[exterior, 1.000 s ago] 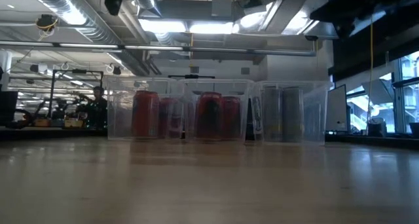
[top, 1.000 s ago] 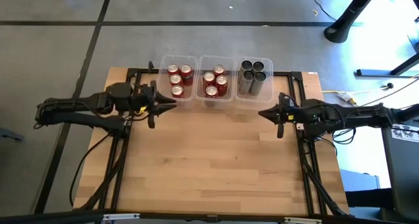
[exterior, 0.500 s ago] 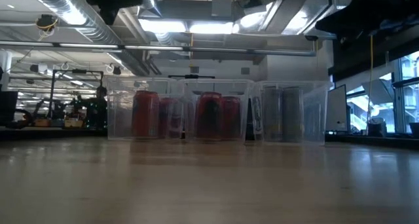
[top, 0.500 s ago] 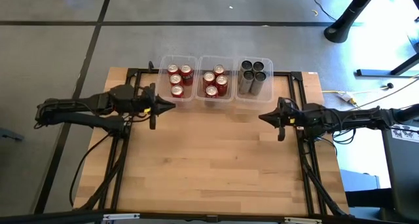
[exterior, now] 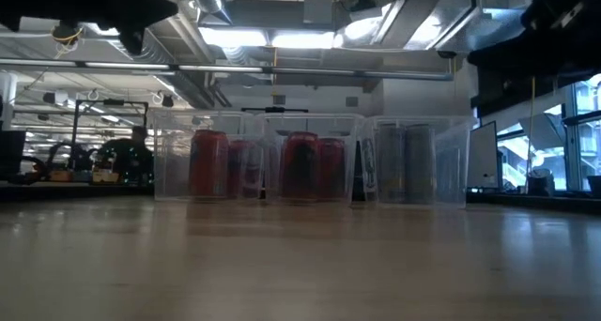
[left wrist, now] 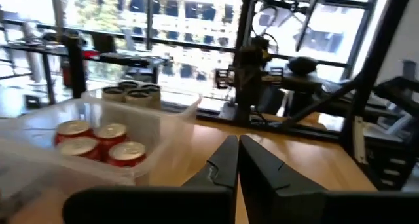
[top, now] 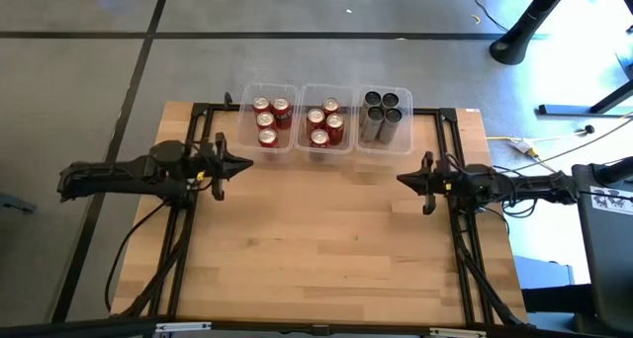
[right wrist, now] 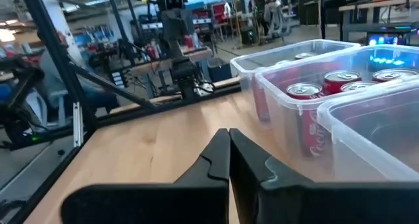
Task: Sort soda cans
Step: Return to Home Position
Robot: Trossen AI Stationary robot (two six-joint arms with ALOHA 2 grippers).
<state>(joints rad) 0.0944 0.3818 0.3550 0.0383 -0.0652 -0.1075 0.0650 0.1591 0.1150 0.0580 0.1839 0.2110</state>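
The soda cans stand upright in three clear bins at the table's far edge. Several red cans point(top: 267, 121) fill the left bin point(top: 244, 101), several more red ones point(top: 324, 123) the middle bin, and several dark grey ones point(top: 382, 113) the right bin. My left gripper point(top: 247, 165) is shut and holds nothing. It points level toward the table's right, near the left bin's front corner. My right gripper point(top: 401, 179) is also shut on nothing and points level toward the table's left, in front of the right bin. The wrist views show each pair of fingertips together: left gripper point(left wrist: 237, 140), right gripper point(right wrist: 229, 133).
A black frame point(top: 316, 109) runs along the table's far edge and down both sides under the arms. The wooden tabletop point(top: 326, 249) between the two grippers and toward the near edge holds no objects. Beyond the far edge is the grey floor.
Both arms have sunk and drawn back. My left gripper went toward the table's left edge and a little toward the near edge. My right gripper went slightly toward the right and near edges. The cans and bins have kept still.
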